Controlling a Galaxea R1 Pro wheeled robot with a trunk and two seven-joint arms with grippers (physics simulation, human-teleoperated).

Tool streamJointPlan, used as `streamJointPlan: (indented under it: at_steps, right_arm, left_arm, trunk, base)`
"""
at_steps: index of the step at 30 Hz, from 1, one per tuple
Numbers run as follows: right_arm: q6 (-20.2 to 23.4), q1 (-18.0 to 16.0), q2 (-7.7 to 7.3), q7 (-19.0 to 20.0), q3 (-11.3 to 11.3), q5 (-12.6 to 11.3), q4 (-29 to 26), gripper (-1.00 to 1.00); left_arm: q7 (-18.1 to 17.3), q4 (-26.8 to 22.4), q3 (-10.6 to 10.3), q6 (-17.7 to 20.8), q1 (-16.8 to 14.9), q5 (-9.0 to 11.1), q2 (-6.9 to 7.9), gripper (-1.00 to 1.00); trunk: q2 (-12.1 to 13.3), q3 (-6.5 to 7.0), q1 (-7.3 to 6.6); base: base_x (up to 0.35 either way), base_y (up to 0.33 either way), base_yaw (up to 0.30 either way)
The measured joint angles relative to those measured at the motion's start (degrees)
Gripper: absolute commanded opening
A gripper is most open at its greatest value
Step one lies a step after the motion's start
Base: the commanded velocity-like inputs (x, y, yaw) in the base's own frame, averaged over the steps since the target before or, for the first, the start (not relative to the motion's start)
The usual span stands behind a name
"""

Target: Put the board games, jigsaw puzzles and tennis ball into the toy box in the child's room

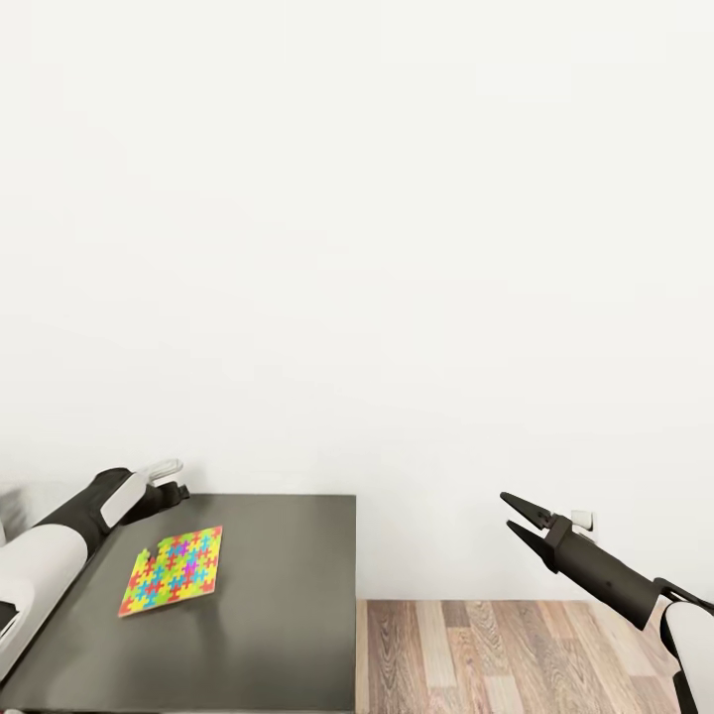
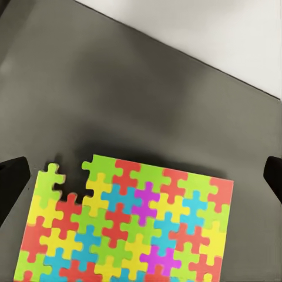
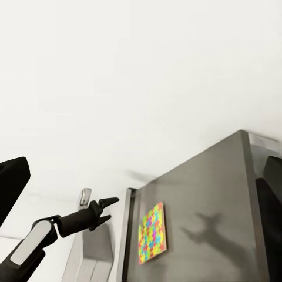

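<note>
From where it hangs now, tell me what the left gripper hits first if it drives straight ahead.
Most likely the jigsaw puzzle lying flat on the dark table: the left wrist view looks down between the open fingers onto it. Depth is unclear.

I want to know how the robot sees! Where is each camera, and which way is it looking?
Head view: from the head, down at the dark table, the jigsaw puzzle, the wall; both arms show.
Left wrist view: over the puzzle, looking down; dark fingertips at the edges.
Right wrist view: off the table's side, facing the left hand.
All share the puzzle.
</note>
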Motion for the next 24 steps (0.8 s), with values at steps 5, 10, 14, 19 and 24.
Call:
streamJointPlan:
  at_steps: [5, 10, 14, 19, 24]
  right_arm:
    - [0.05, 0.01, -0.03, 0.02, 0.01, 0.00, 0.00, 1.00]
    - [0.07, 0.01, -0.01, 0.01, -0.08, 0.00, 0.00, 1.00]
    - [0.03, 0.01, 0.01, 0.00, -0.04, 0.00, 0.00, 1.00]
    - [-0.06, 0.02, 0.04, -0.07, 0.04, 0.04, 0.00, 1.00]
    - [-0.06, 0.04, -0.01, -0.03, -0.08, 0.07, 0.00, 1.00]
  left_arm:
    - [-3.49, 0.00, -0.01, -0.01, 0.35, 0.01, 0.15, 1.00]
    - [-9.64, -0.06, -0.11, 0.08, 0.43, 0.29, 3.52, 1.00]
    - [-13.23, -0.05, -0.16, 0.20, 0.45, 0.92, 5.29, 1.00]
    - [-14.43, 0.69, -0.15, 0.13, 0.53, 0.95, 6.08, 1.00]
    - [-15.24, 2.74, 0.05, -0.95, 1.55, 1.13, 7.02, 1.00]
  trunk:
    - [0.00, -0.47, 0.00]
    - [-0.01, -0.94, 0.00]
    - [0.00, -1.32, 0.00]
    - [-0.01, -1.80, 0.00]
    - [-0.01, -2.27, 0.00]
  base:
    - [0.000, 0.000, 0.000]
    - [0.000, 0.000, 0.000]
    - [0.000, 0.000, 0.000]
    - [0.000, 0.000, 0.000]
    - [0.000, 0.000, 0.000]
